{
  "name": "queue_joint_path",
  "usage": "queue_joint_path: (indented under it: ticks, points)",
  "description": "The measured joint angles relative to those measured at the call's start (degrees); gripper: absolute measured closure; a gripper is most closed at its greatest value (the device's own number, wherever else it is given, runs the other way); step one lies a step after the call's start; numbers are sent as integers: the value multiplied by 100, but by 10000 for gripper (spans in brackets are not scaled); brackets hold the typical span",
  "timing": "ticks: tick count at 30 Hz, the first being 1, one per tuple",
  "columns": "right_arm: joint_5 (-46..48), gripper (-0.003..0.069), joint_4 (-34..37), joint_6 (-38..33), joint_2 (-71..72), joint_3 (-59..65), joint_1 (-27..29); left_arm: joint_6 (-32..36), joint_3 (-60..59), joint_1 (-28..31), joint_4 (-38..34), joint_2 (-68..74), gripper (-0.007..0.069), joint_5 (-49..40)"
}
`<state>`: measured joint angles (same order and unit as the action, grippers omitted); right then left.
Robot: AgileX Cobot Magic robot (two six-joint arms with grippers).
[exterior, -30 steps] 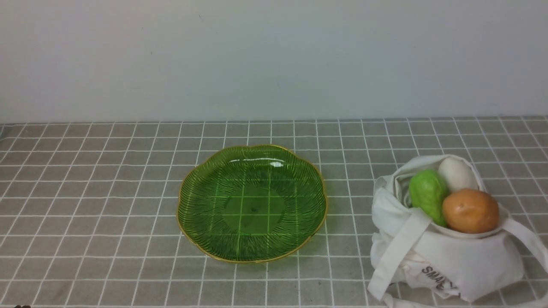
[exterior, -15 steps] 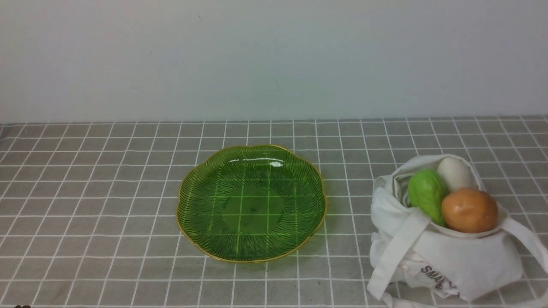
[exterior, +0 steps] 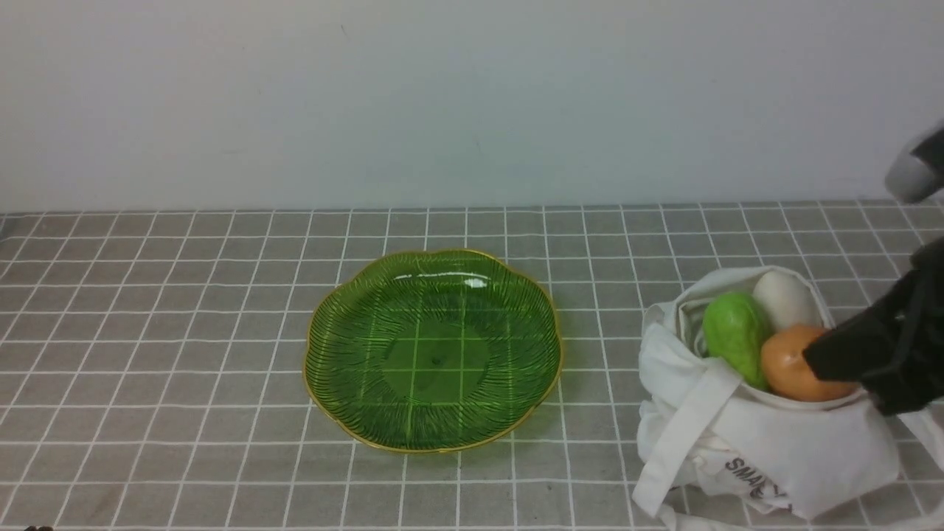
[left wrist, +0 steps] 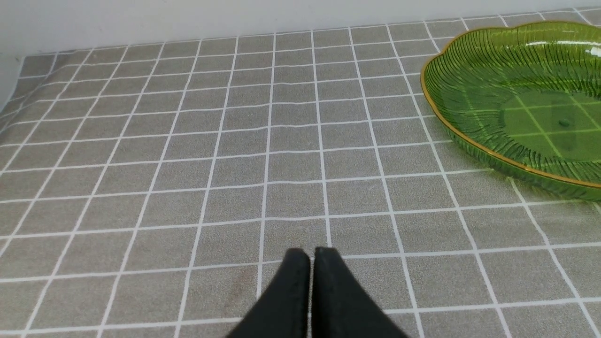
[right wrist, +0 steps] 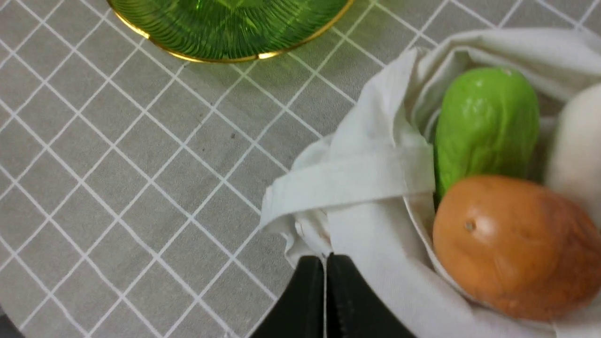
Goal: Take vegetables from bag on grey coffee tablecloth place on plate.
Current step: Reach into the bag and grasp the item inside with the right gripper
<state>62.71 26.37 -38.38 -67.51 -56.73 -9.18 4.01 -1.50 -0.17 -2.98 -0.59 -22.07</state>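
A white cloth bag [exterior: 782, 450] sits at the right on the grey checked tablecloth [exterior: 184, 332]. In its mouth lie a green gourd [exterior: 734, 332], a white radish [exterior: 783, 297] and an orange-brown potato [exterior: 785, 365]. My right gripper [exterior: 811, 354] reaches in from the right and covers part of the potato. In the right wrist view it [right wrist: 325, 260] is shut and empty, over the bag's cloth [right wrist: 371, 178], short of the potato [right wrist: 512, 244] and gourd [right wrist: 486, 122]. The green plate [exterior: 434, 350] is empty. My left gripper [left wrist: 312, 253] is shut over bare cloth, left of the plate [left wrist: 469, 136].
A pale wall runs along the back edge of the tablecloth. The bag's wide straps [exterior: 682, 435] hang down its front and trail toward the near edge. Open cloth lies between the plate and the bag.
My right arm has come into the front view from the right and now stands in front of the potato. Plate and vegetables have stayed put.
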Motion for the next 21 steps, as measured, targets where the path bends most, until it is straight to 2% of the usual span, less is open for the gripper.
queue_joint_path:
  ticks: [4,7,8,10,11,14,16,17,20,21]
  points:
    - [-102,595,-196,404,-218,-162,-268,0,0,0,0,0,629,0]
    - [-91,474,-790,808,-453,-518,-448,0,0,0,0,0,629,0]
    - [-91,465,-790,832,-453,-536,-451,0,0,0,0,0,629,0]
    - [-91,316,-1478,1095,-690,-717,-471,0,0,0,0,0,629,0]
    - [-91,295,-1566,1145,-726,-718,-471,0,0,0,0,0,629,0]
    - [-52,136,-2102,1578,-1034,-740,-478,0,0,0,0,0,629,0]
    - [-52,78,-2210,1697,-1161,-740,-478,0,0,0,0,0,629,0]
    - [-77,25,-2262,1793,-1292,-740,-485,0,0,0,0,0,629,0]
    - [-150,-13,-2395,1854,-1432,-740,-528,0,0,0,0,0,629,0]
    - [-222,-26,-2637,1870,-1549,-740,-589,0,0,0,0,0,629,0]
